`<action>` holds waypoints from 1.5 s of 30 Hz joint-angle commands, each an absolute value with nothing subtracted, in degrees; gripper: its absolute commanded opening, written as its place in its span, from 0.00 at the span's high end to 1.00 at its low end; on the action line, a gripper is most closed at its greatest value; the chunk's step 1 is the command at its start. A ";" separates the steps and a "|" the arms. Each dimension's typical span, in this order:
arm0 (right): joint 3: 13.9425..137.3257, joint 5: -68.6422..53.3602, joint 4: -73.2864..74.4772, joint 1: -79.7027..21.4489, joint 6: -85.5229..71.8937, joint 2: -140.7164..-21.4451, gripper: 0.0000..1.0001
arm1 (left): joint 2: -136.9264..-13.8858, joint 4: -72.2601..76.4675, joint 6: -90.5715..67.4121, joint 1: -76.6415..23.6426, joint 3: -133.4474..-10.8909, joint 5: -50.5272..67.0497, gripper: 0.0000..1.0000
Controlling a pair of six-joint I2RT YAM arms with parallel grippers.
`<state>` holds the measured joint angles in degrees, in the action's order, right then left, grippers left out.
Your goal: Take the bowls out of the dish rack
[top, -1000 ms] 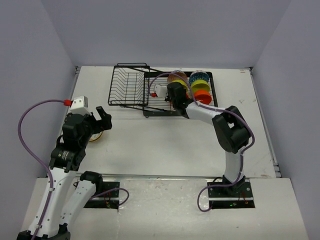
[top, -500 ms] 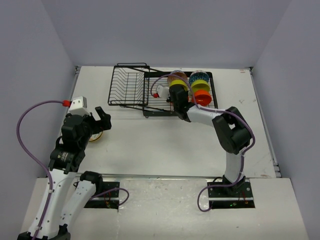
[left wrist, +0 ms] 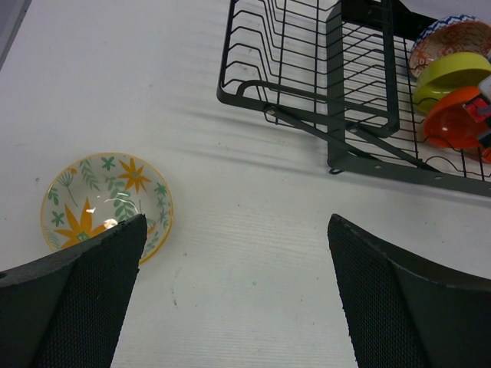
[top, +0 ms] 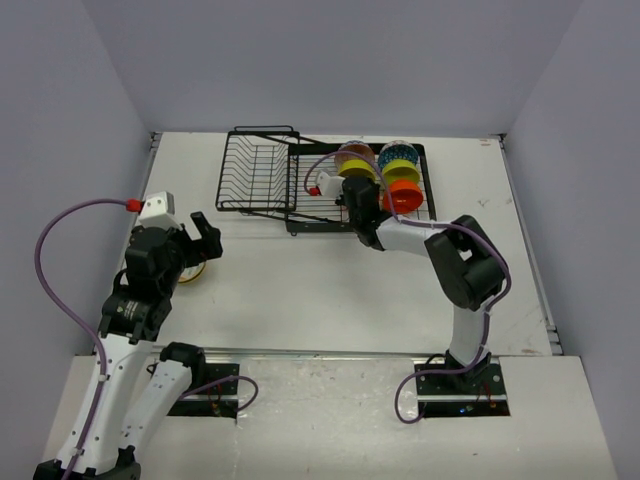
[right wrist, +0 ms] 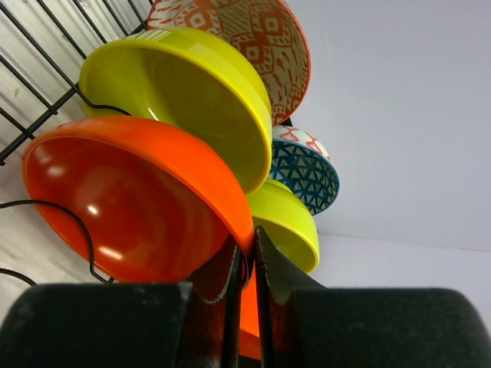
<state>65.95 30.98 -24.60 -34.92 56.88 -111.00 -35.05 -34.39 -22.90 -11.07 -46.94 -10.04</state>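
"Where's the dish rack from where you're standing?"

"Far side of the table (top: 330, 290), a little left of the middle. The dish rack (top: 256, 176) is black wire in two joined parts, with a deep basket on the left and a flat slotted tray on the right. The bowls stand on edge in the tray, in two rows."

"And the right claw?"

"The right claw (right wrist: 246, 247) is reached out over the tray's left row. Its two fingers are drawn almost together, with the rim of the orange bowl (right wrist: 130, 195) pinched between them. That bowl is glossy and plain, tilted on its edge with its hollow facing the claw."

"What's behind it?"

"A yellow bowl (right wrist: 184, 88) sits close against its back, then a red-patterned bowl (right wrist: 249, 34) behind that. In the row beside them I can see a blue-patterned bowl (right wrist: 303, 170) with a lime bowl (right wrist: 290, 222) in front of it."

"And the left side?"

"The left claw (left wrist: 236, 222) hangs over bare table, nearer us than the rack and off to its left. Its fingers are spread wide and hold nothing. A floral bowl (left wrist: 107, 201) sits upright on the table close by one finger. It's white with orange flowers, green leaves and a yellow rim, and it's well apart from the rack."
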 commanded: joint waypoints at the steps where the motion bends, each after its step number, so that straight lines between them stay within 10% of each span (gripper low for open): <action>1: 66.53 32.08 -33.05 -36.04 57.04 -104.86 1.00 | -34.98 -32.70 -21.88 -11.43 -46.93 -11.51 0.00; 19: 68.90 32.52 -20.96 -37.61 50.38 -94.15 1.00 | -34.54 -33.31 -22.50 -11.42 -47.11 -13.53 0.00; 29: 75.77 0.83 18.00 -43.23 -9.61 -78.93 1.00 | -28.32 -34.89 -25.22 -9.32 -47.46 -20.56 0.00; 45: 87.36 -10.90 39.29 -51.86 -18.81 -105.81 1.00 | -25.22 -34.98 -25.75 -8.70 -46.93 -21.09 0.00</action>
